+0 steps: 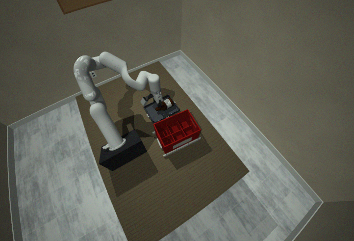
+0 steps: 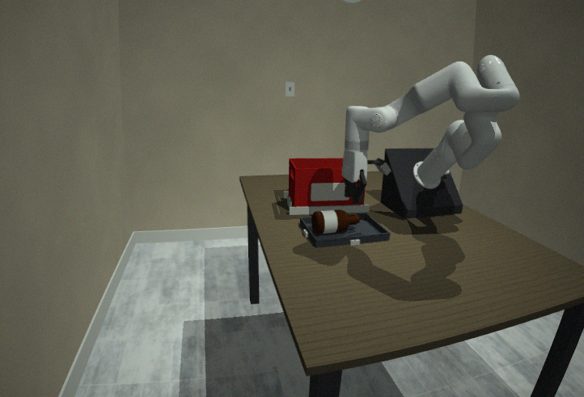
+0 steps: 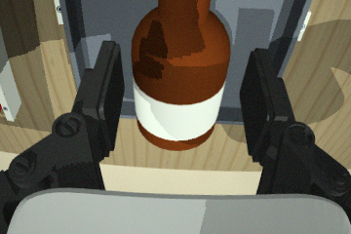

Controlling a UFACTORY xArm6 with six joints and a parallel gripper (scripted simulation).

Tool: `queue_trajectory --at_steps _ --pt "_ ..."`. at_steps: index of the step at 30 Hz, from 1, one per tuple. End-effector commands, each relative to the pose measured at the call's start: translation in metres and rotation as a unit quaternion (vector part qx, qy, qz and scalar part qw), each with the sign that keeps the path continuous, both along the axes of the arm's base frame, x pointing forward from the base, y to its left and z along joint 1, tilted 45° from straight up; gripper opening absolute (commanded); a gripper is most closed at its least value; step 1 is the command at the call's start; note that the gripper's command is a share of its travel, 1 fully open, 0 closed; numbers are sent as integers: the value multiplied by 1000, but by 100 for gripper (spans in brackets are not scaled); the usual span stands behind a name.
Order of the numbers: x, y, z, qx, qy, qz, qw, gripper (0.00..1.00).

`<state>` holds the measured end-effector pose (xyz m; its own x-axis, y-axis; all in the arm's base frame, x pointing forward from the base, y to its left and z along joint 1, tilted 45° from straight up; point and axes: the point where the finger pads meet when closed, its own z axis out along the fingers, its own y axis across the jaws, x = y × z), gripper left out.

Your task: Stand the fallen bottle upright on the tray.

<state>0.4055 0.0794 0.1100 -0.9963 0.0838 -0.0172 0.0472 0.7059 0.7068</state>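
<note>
The brown bottle (image 1: 168, 103) (image 2: 328, 221) (image 3: 180, 117) with a white label lies on its side on the dark tray (image 1: 151, 114) (image 2: 330, 242) (image 3: 90, 0). In the exterior view its neck points right, toward the robot's base side, and its bottom end is by the tray's left rim. My gripper (image 1: 160, 105) (image 2: 355, 196) (image 3: 183, 66) is open and points down above the bottle. In the wrist view the fingers stand on either side of the bottle's body, with a gap on both sides. The tray looks level on the table.
The red crate (image 1: 197, 135) (image 2: 302, 180) with several compartments stands level right beside the tray, with pale rails (image 1: 183, 147) (image 2: 311, 210) at its foot. The black robot base (image 1: 122, 152) (image 2: 400, 194) stands on the table (image 1: 200, 181) (image 2: 400, 322) across from them.
</note>
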Motion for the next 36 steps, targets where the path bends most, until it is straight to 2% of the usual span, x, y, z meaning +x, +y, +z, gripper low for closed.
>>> queue_trajectory --at_steps 1,16,36 --pt "4 11 -11 0 -2 -1 1000 65" --pt "6 28 -27 0 -2 -1 1000 65" --pt "6 29 -29 0 -2 -1 1000 65"
